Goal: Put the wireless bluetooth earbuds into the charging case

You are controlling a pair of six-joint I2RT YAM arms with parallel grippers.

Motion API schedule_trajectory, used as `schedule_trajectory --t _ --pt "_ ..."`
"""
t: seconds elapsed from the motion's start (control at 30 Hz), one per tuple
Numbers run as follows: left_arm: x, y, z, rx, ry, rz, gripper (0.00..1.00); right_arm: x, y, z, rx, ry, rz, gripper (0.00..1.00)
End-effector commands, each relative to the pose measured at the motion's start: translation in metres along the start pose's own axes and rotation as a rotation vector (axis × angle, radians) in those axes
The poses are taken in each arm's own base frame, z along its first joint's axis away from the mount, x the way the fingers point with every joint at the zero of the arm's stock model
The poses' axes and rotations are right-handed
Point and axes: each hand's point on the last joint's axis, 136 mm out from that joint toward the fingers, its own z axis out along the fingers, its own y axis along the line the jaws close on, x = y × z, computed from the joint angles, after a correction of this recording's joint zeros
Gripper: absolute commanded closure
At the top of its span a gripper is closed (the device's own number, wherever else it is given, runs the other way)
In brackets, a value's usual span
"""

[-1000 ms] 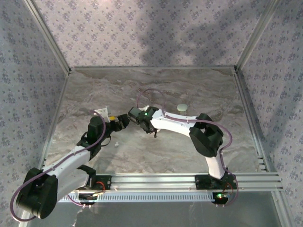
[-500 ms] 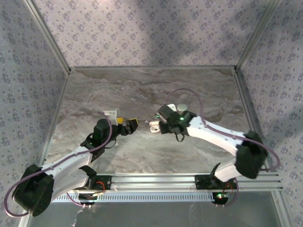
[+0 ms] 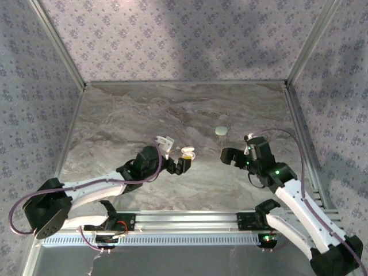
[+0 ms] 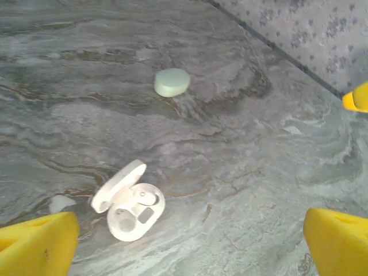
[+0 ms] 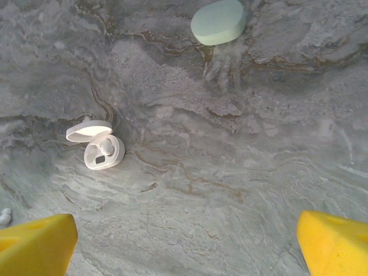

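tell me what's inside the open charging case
One whitish earbud sits in a well of the charging case; the other well looks empty. The earbud's underside is hidden.

Overhead view: I read even, moderately bright light from above. Broad soft shadows across back wall [image 3: 190,40]; table [image 3: 144,103] evenly lit, matte. Overall slightly soft, low detail. Left wrist view: marble sharp mid-frame, yellow pads [image 4: 37,244] blurred at bottom corners. Right wrist view: I note thin soft shadow under pale green case [image 5: 218,22].
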Motion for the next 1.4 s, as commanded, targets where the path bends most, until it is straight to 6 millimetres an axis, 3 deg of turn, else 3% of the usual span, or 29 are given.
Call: schedule_trajectory --t 0.0,0.3,0.47,0.73,0.87,1.0,1.2,1.37 --pt "-0.012 -0.005 0.006 -0.007 -0.021 0.049 0.0 0.01 0.001 0.0 -0.056 0.027 0.026 0.0" --pt "-0.016 0.012 0.01 -0.083 0.015 0.029 0.0 0.006 0.003 0.01 -0.056 0.037 0.058 0.0" --pt "-0.02 0.036 -0.003 -0.192 0.08 -0.099 0.0 0.008 0.014 0.022 -0.105 0.089 0.014 0.0" --pt "0.031 0.079 -0.055 -0.442 0.273 -0.368 0.0 0.031 0.042 0.05 -0.223 0.249 -0.024 0.0" --pt "0.056 0.093 -0.088 -0.5 0.259 -0.509 0.0 0.046 0.053 0.059 -0.183 0.27 -0.127 0.0" --pt "0.073 0.11 -0.113 -0.526 0.226 -0.629 0.0 0.048 0.057 0.062 -0.083 0.215 -0.23 0.0" --pt "0.093 0.123 -0.124 -0.483 0.229 -0.794 0.0 0.053 0.063 0.07 -0.06 0.215 -0.288 0.0" --pt "0.114 0.129 -0.116 -0.444 0.306 -0.888 0.0 0.064 0.066 0.079 -0.106 0.279 -0.354 0.0"
